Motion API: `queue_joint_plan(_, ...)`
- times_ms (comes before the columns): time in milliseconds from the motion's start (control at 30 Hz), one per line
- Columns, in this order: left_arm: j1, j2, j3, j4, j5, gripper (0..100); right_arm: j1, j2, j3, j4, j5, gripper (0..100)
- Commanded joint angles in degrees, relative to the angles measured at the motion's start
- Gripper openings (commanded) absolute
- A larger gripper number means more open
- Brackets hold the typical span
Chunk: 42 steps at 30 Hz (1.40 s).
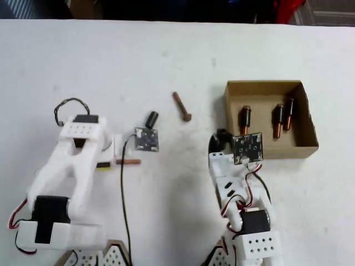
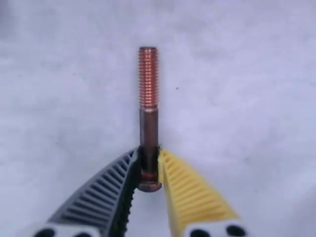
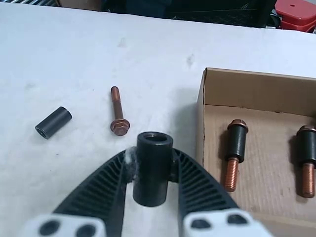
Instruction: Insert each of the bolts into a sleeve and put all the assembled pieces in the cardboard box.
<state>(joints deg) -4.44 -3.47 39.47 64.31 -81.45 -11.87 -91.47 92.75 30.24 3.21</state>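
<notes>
My left gripper (image 2: pixel 149 155) is shut on the head end of a copper bolt (image 2: pixel 148 89), whose threaded shank points away over the table; from above that bolt (image 1: pixel 129 161) lies level beside the left gripper (image 1: pixel 111 163). My right gripper (image 3: pixel 151 158) is shut on a black sleeve (image 3: pixel 151 170), held upright with its bore facing up, just left of the cardboard box (image 1: pixel 263 84). On the table a loose sleeve (image 1: pixel 151 117) lies near a loose bolt (image 1: pixel 181 106). Three assembled pieces (image 1: pixel 244 119) lie in the box.
The box wall (image 3: pixel 256 91) stands close to the right gripper (image 1: pixel 221 139). The loose sleeve (image 3: pixel 53 122) and loose bolt (image 3: pixel 117 111) lie between the two arms. A cable and small circuit board (image 1: pixel 147 139) hang by the left arm.
</notes>
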Motion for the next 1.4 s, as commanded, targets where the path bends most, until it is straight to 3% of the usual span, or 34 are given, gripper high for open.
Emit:
queue_joint_plan(0, -0.4, 0.4, -0.44, -2.9, -0.62, 10, 0.13, -0.92, -0.53, -1.36, -0.35, 1.8)
queue_joint_plan(333, -0.48, -0.04, -2.37, -3.43, 0.62, 10, 0.13, -0.92, -0.53, -1.36, -0.35, 1.8)
queue_joint_plan(500, -0.04, 0.04, -8.09, -3.43, 10.64, 10, 0.13, -0.92, -0.53, -1.36, -0.35, 1.8)
queue_joint_plan(867, -0.04, -2.07, -10.73, -3.43, 22.95, 10, 0.13, -0.92, -0.53, -1.36, -0.35, 1.8)
queue_joint_plan(1167, -0.22, -17.01, -10.2, -0.09, 49.41, 10, 0.04, -0.92, -0.53, -1.36, -0.35, 1.8)
queue_joint_plan(1367, -0.57, -25.63, -7.3, 7.03, 48.79, 10, 0.04, -0.92, -0.53, -1.19, -0.35, 1.8)
